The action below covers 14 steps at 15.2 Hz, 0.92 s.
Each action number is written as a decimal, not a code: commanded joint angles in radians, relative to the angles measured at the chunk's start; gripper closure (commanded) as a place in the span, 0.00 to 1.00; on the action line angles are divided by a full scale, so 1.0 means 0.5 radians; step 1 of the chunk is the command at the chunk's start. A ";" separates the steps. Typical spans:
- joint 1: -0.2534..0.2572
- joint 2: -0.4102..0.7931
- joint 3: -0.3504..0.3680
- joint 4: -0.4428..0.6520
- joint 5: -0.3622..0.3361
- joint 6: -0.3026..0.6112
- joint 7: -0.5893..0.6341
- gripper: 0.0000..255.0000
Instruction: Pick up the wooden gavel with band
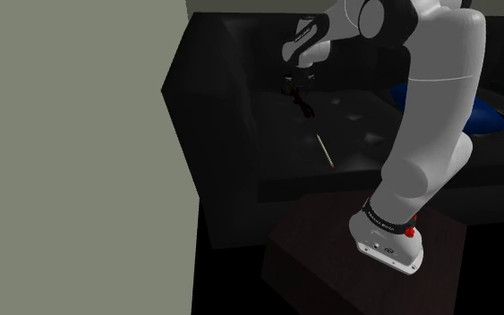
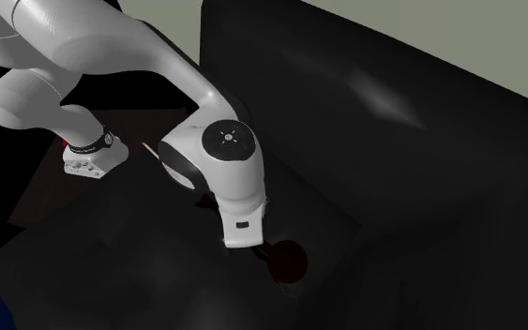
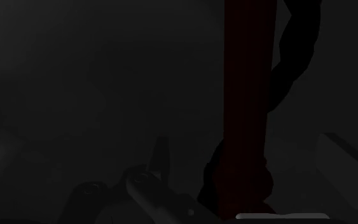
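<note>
The gavel (image 2: 288,262), dark red-brown, is down at the seat of a black sofa (image 2: 421,187). It shows in the lower part of the second exterior view and a little above the middle of the shoulder view. In the wrist view its handle runs as a dark red bar from the top edge toward the bottom, right of centre (any band on it is lost in the dimness).

The gripper (image 1: 296,88) hangs directly over it, pointing down. Its fingers (image 3: 346,172) stand apart, one on either side of the handle. A dark gap shows on each side, so they clasp nothing.

The white arm (image 1: 438,98) rises from the stand (image 1: 321,259), a dark brown box at the shoulder view's lower right, and bends over toward the upper middle of that frame. Lower in the same frame, apart from the gavel, a thin pale stick (image 1: 326,150) lies on the seat. A blue object (image 1: 490,114) shows near the right edge behind the arm. A grey-green wall (image 1: 71,152) takes up the left side.
</note>
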 commanded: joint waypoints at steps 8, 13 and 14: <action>-0.005 0.011 0.001 0.000 0.004 0.012 -0.006 1.00; 0.000 -0.017 -0.004 0.015 -0.005 -0.030 -0.001 1.00; 0.002 -0.031 -0.007 0.023 -0.010 -0.052 0.001 1.00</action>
